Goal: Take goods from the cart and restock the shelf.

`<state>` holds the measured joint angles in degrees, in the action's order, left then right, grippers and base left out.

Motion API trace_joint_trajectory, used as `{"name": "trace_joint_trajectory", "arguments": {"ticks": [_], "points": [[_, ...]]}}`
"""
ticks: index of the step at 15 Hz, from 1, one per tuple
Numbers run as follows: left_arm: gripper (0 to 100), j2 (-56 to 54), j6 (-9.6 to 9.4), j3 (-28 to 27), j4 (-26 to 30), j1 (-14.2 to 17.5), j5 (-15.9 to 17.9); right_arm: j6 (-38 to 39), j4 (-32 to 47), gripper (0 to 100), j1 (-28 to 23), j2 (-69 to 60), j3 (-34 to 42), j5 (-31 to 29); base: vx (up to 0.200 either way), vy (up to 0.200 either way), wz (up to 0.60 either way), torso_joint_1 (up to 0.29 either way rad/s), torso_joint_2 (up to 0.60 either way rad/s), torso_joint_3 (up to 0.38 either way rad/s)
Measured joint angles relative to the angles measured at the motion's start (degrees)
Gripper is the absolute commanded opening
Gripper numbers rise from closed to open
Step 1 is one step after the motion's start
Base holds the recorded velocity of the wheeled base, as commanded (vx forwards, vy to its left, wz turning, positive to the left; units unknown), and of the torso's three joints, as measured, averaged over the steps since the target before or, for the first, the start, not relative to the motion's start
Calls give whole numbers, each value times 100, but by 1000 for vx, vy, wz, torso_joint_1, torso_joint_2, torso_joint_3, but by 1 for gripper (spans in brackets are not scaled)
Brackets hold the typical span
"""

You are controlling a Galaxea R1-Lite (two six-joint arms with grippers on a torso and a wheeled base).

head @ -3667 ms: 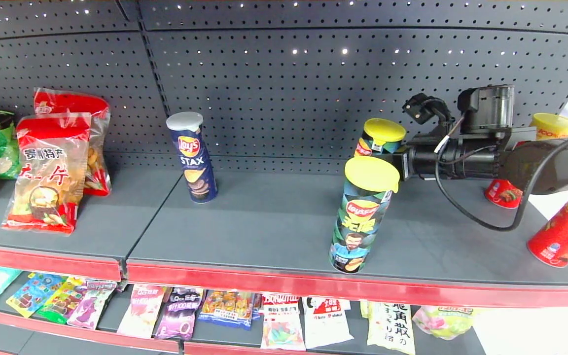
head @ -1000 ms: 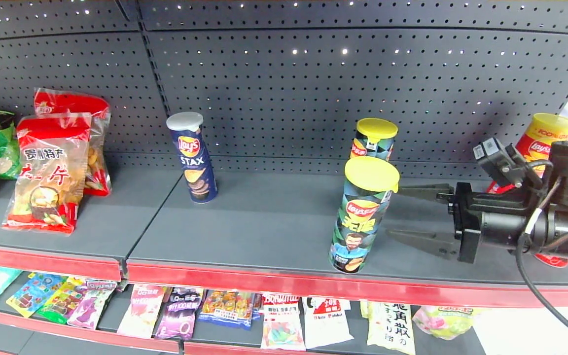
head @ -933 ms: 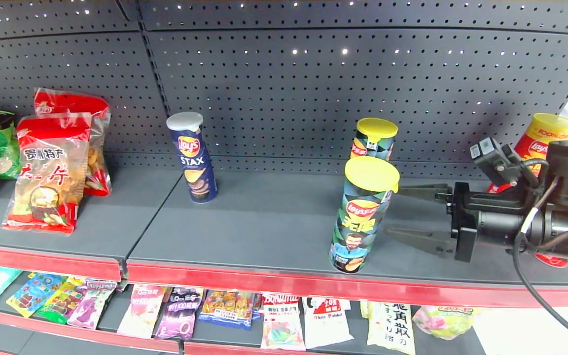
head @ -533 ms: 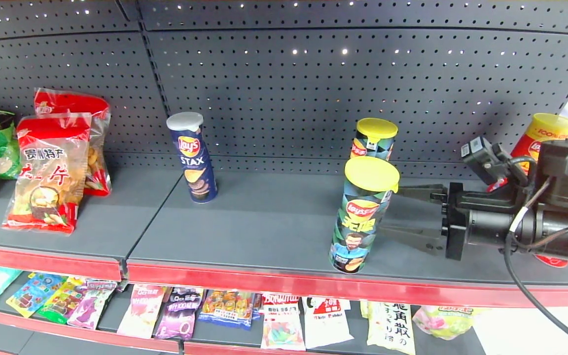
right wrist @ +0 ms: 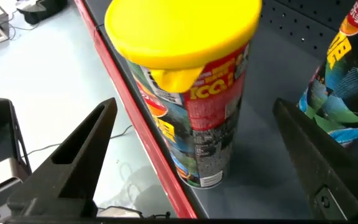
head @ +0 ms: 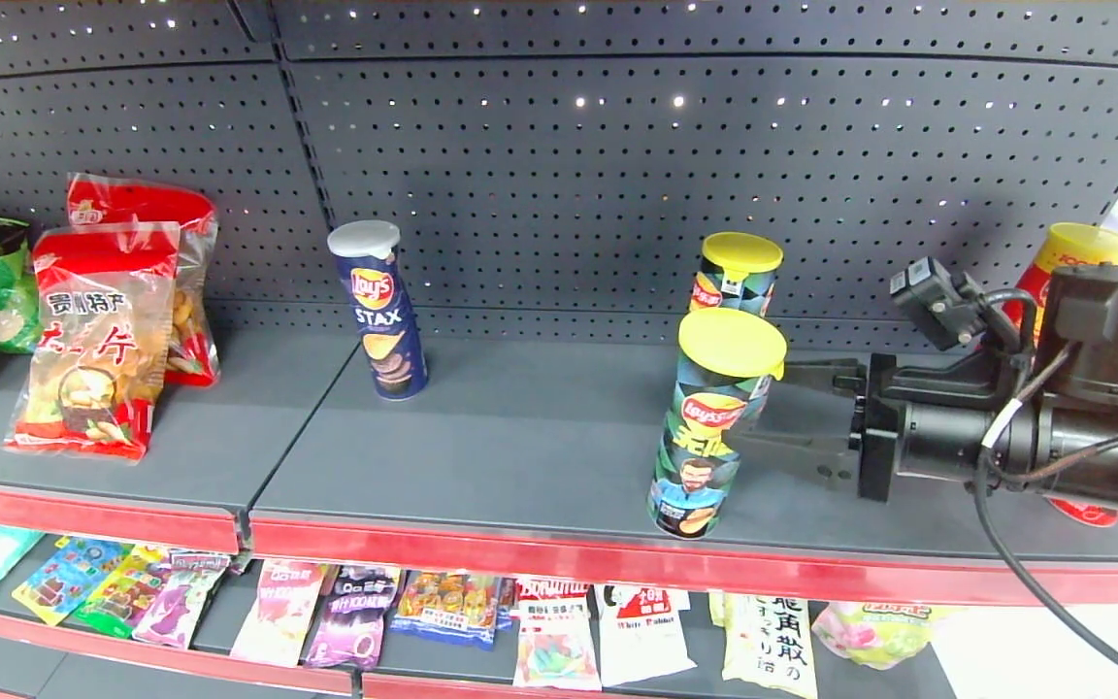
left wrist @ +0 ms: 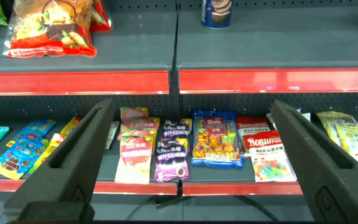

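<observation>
A dark green chip can with a yellow lid (head: 714, 427) stands upright near the front edge of the grey shelf (head: 520, 437). My right gripper (head: 763, 406) is open at the can's right side, its fingertips level with the can's edge and not pressing on it. In the right wrist view that can (right wrist: 191, 93) stands between the spread fingers (right wrist: 73, 162), close to the red shelf lip. A second can of the same kind (head: 736, 272) stands behind it by the pegboard. My left gripper (left wrist: 192, 107) hangs open and holds nothing, facing the lower shelf.
A blue chip can (head: 379, 311) stands mid-shelf, with red snack bags (head: 98, 340) at the left. A red can with a yellow lid (head: 1068, 257) is at the far right behind my arm. Flat snack packets (left wrist: 216, 140) fill the lower shelf.
The right gripper, earlier at the rear can, pulled back, opened wide and has slid left toward the front can. Both cans stand where they were.
</observation>
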<state>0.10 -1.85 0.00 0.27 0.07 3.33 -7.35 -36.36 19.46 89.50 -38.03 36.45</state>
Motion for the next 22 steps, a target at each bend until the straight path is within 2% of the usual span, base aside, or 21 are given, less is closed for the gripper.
{"name": "trace_joint_trajectory", "arguments": {"ticks": [10,22], "points": [[100,0,0,0,-2,0,1,7,-162,100,344,171,-20,-271,0,0,0,0,0,0],[100,0,2,0,0,-5,0,18,-408,100,389,464,-173,-347,0,0,0,0,0,0]]}}
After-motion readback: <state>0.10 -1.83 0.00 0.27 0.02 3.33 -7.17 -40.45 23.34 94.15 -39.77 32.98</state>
